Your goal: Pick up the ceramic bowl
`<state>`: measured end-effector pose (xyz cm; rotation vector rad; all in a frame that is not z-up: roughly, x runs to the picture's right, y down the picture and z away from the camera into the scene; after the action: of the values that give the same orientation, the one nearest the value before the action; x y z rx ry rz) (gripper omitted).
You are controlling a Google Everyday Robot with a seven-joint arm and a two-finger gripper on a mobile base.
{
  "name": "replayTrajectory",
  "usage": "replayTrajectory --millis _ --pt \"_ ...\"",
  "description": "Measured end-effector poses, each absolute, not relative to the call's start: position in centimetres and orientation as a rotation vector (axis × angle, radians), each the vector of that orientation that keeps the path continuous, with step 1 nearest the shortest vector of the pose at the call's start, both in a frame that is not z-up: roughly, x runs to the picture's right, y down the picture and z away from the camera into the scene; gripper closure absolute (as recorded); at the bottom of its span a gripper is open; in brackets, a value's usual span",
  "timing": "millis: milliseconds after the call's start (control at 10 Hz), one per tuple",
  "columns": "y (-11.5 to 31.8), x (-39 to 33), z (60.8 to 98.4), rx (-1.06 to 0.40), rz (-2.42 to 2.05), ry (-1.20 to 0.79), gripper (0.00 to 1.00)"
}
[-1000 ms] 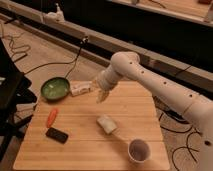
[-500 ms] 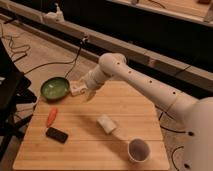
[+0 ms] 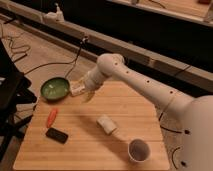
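Observation:
The ceramic bowl [image 3: 55,88] is shallow, round and green, with a glossy lighter inside and a darker rim. It sits at the far left corner of the wooden table [image 3: 130,115]. My gripper [image 3: 76,89] is at the end of the white arm, just right of the bowl's rim, well above the table. The white cup [image 3: 139,150] with a dark inside stands near the table's front right.
An orange carrot-like object [image 3: 51,117] and a black phone-like block [image 3: 56,135] lie at the front left. A pale crumpled object [image 3: 106,124] lies mid-table. Cables run over the floor behind. A dark stand [image 3: 10,95] is at the left.
The arm has moved a little left, bringing the gripper closer to the right side of the green bowl. The objects on the table have not moved.

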<state>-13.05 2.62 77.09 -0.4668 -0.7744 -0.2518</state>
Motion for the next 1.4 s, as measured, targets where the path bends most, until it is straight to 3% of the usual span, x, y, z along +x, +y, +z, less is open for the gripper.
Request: replayTrajectory --millis 1000,1400 --pt "2.2 -26.8 84.8 -0.393 -0.404 -0.867 0.35" --pt "2.9 -29.1 86.5 -0.402 -0.444 -0.86 0.35"
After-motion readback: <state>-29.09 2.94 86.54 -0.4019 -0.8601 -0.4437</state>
